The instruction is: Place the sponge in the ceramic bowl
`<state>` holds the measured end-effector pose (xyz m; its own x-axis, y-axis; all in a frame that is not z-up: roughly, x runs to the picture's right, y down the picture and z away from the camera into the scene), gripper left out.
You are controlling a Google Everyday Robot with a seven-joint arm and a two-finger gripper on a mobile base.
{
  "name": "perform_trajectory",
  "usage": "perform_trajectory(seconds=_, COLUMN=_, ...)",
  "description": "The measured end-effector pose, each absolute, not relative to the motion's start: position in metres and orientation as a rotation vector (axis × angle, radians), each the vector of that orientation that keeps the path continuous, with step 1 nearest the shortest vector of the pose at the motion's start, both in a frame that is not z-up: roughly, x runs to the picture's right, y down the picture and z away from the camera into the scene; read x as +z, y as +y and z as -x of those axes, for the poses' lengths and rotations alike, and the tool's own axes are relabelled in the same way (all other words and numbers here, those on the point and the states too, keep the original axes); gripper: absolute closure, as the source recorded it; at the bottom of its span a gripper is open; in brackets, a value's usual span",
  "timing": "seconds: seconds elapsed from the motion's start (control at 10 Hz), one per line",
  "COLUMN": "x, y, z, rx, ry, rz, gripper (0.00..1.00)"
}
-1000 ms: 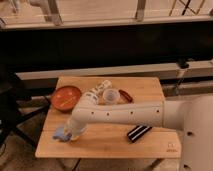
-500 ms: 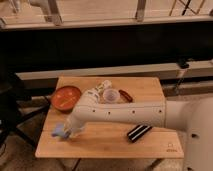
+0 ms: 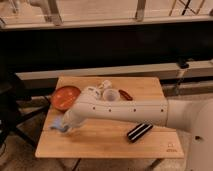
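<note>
— Where is the hand (image 3: 66,126) just now?

— At the left end of the pale wooden worktop (image 3: 100,146), well above its near-left part. It sits at the tip of the white jointed arm (image 3: 120,111), which reaches in from the right and crosses the middle of the worktop.

— And what is it doing?

— It is closed on the small light-blue soft sponge (image 3: 58,125). The sponge sticks out from the hand's left side, close to the worktop's left edge. Whether the sponge touches the wood or hangs just above it, I cannot tell.

— Where is the bowl?

— The round shallow orange-red ceramic bowl (image 3: 65,96) stands on the far-left part of the worktop, beyond the hand and a little to its right. The sponge is near it but apart from it, not inside it.

— What else lies further out?

— Behind the arm, around the middle of the far edge, there is a pale cup (image 3: 110,95), and just to its right a small dark red oval dish (image 3: 125,94). On the near side of the arm, right of centre, a black bar with white stripes (image 3: 139,132) lies at a slant, well apart from the sponge.
</note>
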<state>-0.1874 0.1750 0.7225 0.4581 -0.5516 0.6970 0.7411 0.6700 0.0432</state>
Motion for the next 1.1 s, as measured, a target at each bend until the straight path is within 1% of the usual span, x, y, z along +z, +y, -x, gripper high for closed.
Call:
perform_trajectory(seconds=0.6, x=0.715, y=0.145, z=0.229, rx=-0.804, ry=-0.694, rz=0.218, gripper=1.00)
perform_trajectory(seconds=1.1, x=0.728, y=0.114, z=0.257, rx=-0.790, ry=-0.628, rz=0.192, gripper=1.00)
